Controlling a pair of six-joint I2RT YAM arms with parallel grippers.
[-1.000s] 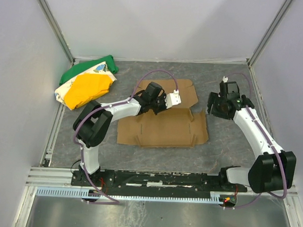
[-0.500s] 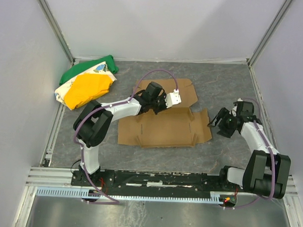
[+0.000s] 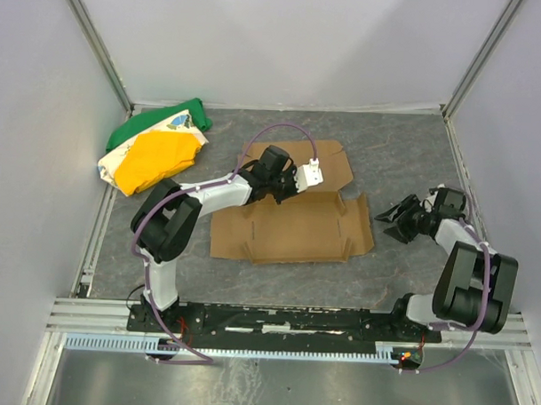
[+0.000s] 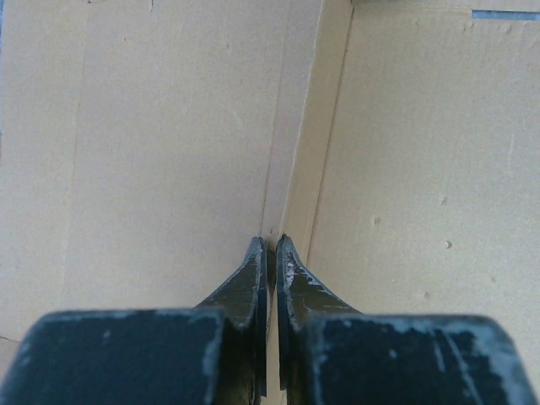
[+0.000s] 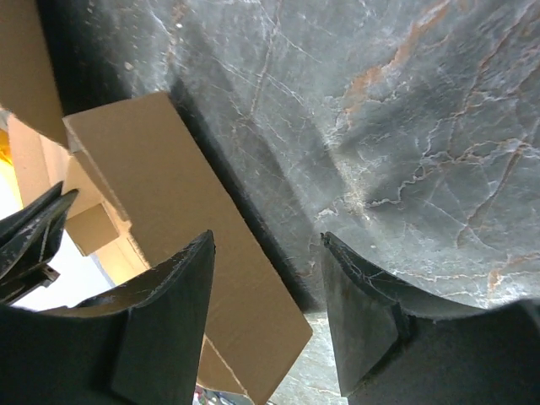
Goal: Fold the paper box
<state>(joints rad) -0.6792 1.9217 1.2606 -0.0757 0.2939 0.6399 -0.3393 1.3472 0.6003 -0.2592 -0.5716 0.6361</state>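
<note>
My left end effector, pinched shut, tips on a crease of the partly folded box mid-counter; my right end effector, partly open, sits at the box's right edge.

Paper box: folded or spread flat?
Partly folded. In the top view the paper box lies open on the table, its back wall and corner flaps standing; its right end looks slightly lifted.

I work in a lab test cell. Plain white panels on aluminium frame rails wall in my grey marbled tabletop.
</note>
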